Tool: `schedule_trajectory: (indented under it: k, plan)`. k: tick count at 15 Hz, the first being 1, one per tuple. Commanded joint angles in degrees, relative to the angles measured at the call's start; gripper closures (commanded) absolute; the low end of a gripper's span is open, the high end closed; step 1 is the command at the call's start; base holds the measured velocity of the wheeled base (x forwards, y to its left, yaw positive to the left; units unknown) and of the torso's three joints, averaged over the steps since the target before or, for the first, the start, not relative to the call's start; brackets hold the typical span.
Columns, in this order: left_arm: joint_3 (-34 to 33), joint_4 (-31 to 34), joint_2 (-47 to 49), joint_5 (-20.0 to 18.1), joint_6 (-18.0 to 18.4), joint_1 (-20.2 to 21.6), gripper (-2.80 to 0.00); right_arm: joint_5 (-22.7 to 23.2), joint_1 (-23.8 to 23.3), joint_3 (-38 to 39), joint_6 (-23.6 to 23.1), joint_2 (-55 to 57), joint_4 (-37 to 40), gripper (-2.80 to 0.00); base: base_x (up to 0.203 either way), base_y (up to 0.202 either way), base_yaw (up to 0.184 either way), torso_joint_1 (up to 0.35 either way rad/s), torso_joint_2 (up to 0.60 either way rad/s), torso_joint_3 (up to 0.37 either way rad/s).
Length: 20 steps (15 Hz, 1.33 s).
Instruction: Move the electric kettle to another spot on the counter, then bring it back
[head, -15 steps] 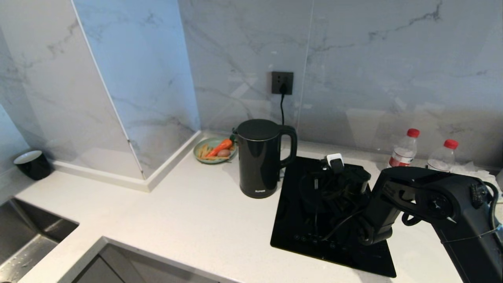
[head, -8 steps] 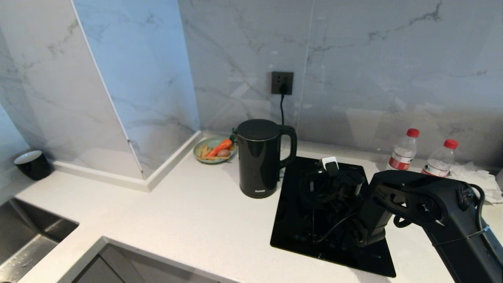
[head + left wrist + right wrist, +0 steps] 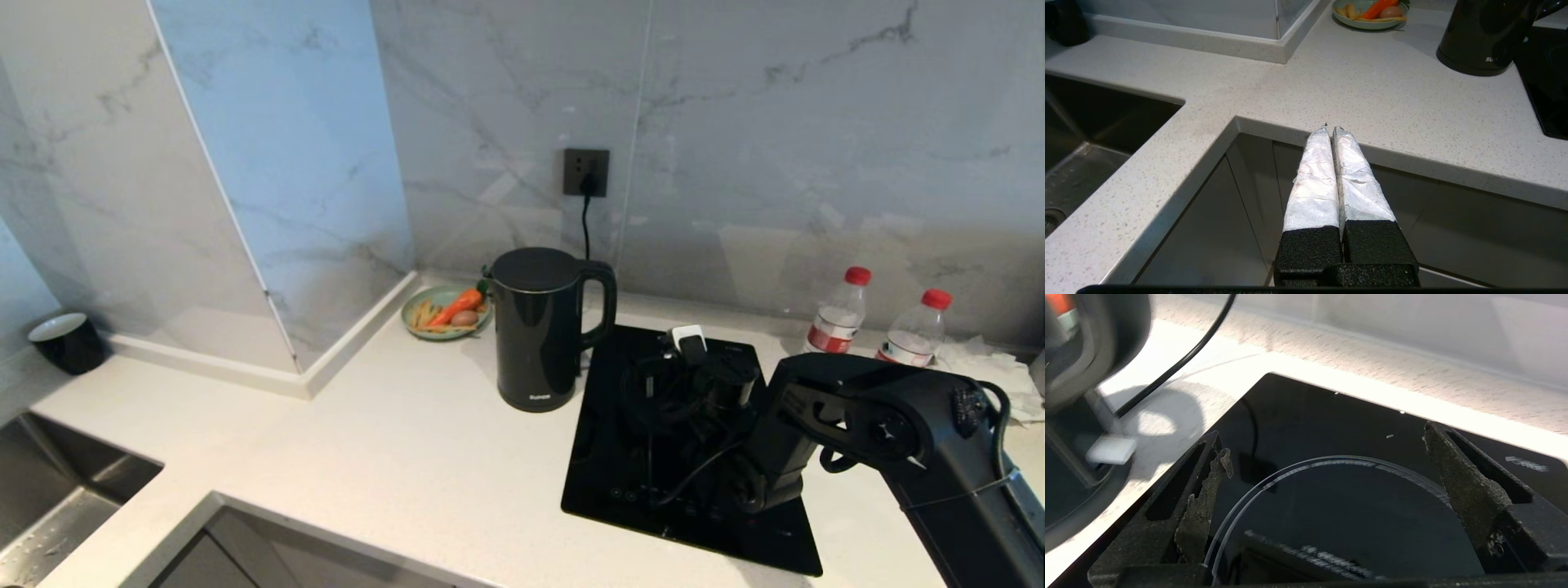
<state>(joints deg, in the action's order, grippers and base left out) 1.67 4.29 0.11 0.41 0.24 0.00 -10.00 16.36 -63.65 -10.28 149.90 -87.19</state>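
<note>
Item one: tall glossy black electric kettle point(image 3: 542, 328), upright on our white speckled stone counter point(image 3: 392, 441), just left of the flat black glass cooktop point(image 3: 620, 457). Our right gripper point(image 3: 1327, 457) hovers above that cooktop, right of the kettle, fingers spread wide and holding nothing. Our left gripper point(image 3: 1330, 130) hangs before the counter's front edge, its wrapped fingers pressed together, empty.

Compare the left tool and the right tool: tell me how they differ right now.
The left tool has its white-wrapped fingers pressed together, shut on nothing; the right tool has its bare dark fingers spread wide open. The left tool hangs off the rounded front edge of the white speckled stone counter; the right tool hovers over the flat black glass cooktop, beside the tall glossy black electric kettle. Both hold nothing.
</note>
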Motion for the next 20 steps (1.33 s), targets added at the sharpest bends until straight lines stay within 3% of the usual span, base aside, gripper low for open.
schedule_trajectory:
  k: [1,7,14,20]
  plan:
    - [0.0,0.02,-0.02,0.02,0.02,0.0,0.0,-0.07,0.15,-3.43,-2.55,4.61,-0.48,-2.8,0.0,0.0,0.0,0.0,0.0,0.0]
    - [0.0,0.02,-0.02,0.02,0.02,0.0,0.0,0.06,-1.59,-4.82,-3.88,1.82,-0.35,-2.8,0.0,0.0,0.0,0.0,0.0,0.0]
    - [0.0,0.02,-0.02,0.02,0.02,0.0,0.0,0.06,-0.11,-4.29,-2.28,1.54,-0.48,-2.8,0.0,0.0,0.0,0.0,0.0,0.0]
    - [0.0,0.02,-0.02,0.02,0.02,0.0,0.0,-1.33,4.68,4.02,-4.36,0.39,-0.48,-2.8,0.0,0.0,0.0,0.0,0.0,0.0]
